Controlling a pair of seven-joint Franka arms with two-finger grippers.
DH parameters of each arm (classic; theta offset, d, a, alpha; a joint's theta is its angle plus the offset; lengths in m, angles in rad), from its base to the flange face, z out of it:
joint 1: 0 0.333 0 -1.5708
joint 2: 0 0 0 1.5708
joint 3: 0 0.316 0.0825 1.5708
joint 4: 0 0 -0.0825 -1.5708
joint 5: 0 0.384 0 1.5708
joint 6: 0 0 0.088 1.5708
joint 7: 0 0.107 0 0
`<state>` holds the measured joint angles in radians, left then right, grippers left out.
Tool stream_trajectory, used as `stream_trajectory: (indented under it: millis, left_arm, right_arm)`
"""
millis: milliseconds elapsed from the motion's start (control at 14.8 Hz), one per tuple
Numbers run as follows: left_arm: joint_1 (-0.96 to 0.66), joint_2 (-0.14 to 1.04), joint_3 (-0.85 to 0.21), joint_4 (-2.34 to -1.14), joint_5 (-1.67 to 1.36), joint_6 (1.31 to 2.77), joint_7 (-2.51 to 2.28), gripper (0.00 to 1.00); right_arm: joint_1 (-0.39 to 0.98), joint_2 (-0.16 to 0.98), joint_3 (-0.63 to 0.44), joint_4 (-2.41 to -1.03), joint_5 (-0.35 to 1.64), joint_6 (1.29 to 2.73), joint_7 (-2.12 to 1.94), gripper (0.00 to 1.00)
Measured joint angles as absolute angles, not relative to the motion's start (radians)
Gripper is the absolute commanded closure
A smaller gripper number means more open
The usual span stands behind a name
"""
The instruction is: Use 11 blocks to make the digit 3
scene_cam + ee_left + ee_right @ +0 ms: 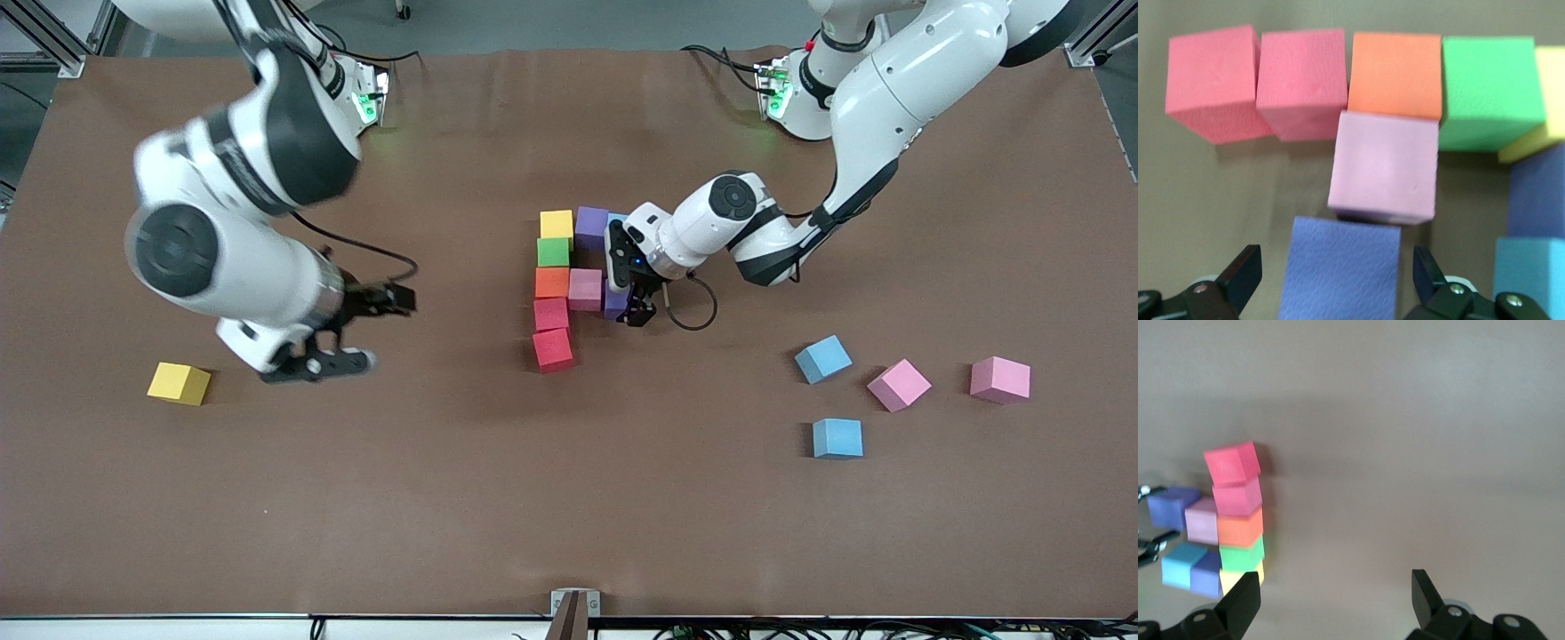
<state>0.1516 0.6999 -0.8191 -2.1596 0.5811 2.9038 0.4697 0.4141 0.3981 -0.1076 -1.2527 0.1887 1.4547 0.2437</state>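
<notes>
The digit 3 stands partly built mid-table. A yellow (556,224), green (553,252), orange (551,283) and two red blocks (550,314) (552,349) form the straight side. Purple (591,225) and blue (616,218) extend from the yellow, and pink (585,289) from the orange. My left gripper (633,286) is open astride a purple block (1341,273) that touches the pink block (1381,167), with a gap at each finger. My right gripper (366,331) hangs open and empty over bare table at the right arm's end. Two blue blocks (822,358) (837,438) lie loose.
Two loose pink cubes (899,384) (1000,380) lie beside the loose blue ones toward the left arm's end. A loose yellow cube (179,383) sits near the right gripper. A small bracket (574,604) is at the table's front edge.
</notes>
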Motion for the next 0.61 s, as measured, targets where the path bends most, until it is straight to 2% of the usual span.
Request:
stream_trajectory:
  millis: [404,606]
  left_arm:
    - [0.152,0.693,-0.875,-2.151,0.581,2.904,0.334,0.0]
    - [0.15,0.678,-0.895,-2.126,0.581,2.899,0.214,0.0]
  right_arm:
    - [0.363,-0.017,-0.108,-1.596,0.09,1.405,0.242,0.0]
    - [0.326,-0.146,-0.108,-1.693,0.074,1.397,0.242,0.0]
